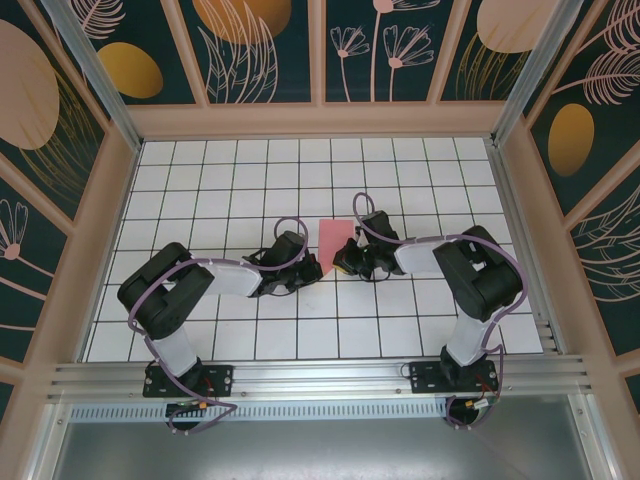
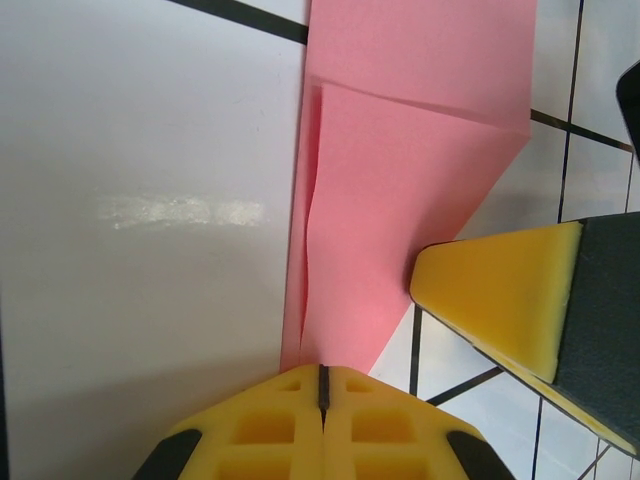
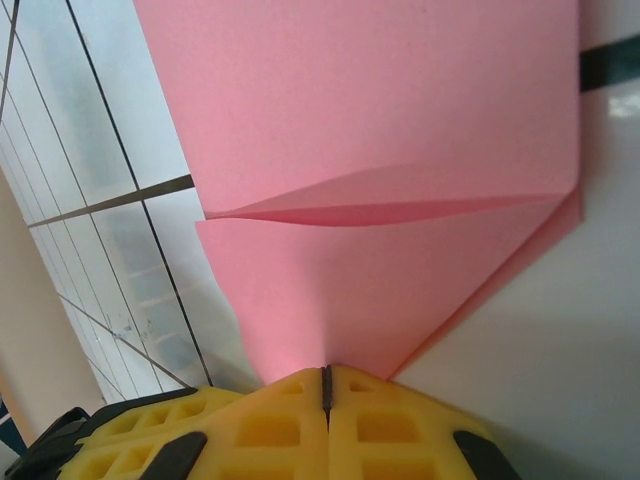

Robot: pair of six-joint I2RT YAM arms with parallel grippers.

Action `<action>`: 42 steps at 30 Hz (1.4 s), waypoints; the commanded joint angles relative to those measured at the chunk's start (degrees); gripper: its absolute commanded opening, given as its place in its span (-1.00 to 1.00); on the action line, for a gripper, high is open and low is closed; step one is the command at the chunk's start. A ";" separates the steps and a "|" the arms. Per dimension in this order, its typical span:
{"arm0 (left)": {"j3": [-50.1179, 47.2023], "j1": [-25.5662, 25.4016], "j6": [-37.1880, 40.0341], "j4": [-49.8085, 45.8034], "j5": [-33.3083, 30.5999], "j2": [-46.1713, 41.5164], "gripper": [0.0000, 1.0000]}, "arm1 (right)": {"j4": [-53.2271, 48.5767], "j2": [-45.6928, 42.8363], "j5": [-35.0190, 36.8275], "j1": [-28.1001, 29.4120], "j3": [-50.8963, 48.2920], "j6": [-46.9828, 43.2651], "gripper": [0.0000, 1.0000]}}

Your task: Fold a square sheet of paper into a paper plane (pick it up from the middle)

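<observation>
At mid-table, left pincer [image 2: 322, 372] and right pincer [image 3: 326, 372] rest closed at near edges of the sheet [image 1: 335, 235], open tiles [image 1: 200, 190] around

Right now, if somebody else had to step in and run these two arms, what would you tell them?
Left fingers: shut, and they seem to pinch the near tip of the pink sheet.
Right fingers: shut, and they seem to pinch the sheet's edge from the other side.
Sheet: mid-table on the white grid table, between the two arms.
Done: at least one corner flap is folded over on a diagonal crease.
Left: the remaining folds. It is still a broad, partly folded sheet, not yet a narrow dart.
</observation>
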 commanded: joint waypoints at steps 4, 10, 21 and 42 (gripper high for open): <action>-1.33 0.10 -0.10 -5.03 -1.74 1.05 -1.00 | 0.07 -3.41 -0.54 0.17 2.26 -5.40 -1.00; -0.94 0.10 -0.55 -5.77 -1.76 1.40 -1.00 | -0.74 -1.01 -1.44 1.57 2.75 -6.06 -1.00; -1.03 0.09 -1.03 -6.29 -1.66 1.04 -1.00 | -5.62 4.14 -1.82 2.65 5.33 -7.97 -1.00; -3.28 0.10 -1.58 -10.93 -1.35 3.77 -1.00 | -7.02 5.50 0.32 -14.73 7.93 -19.09 -1.00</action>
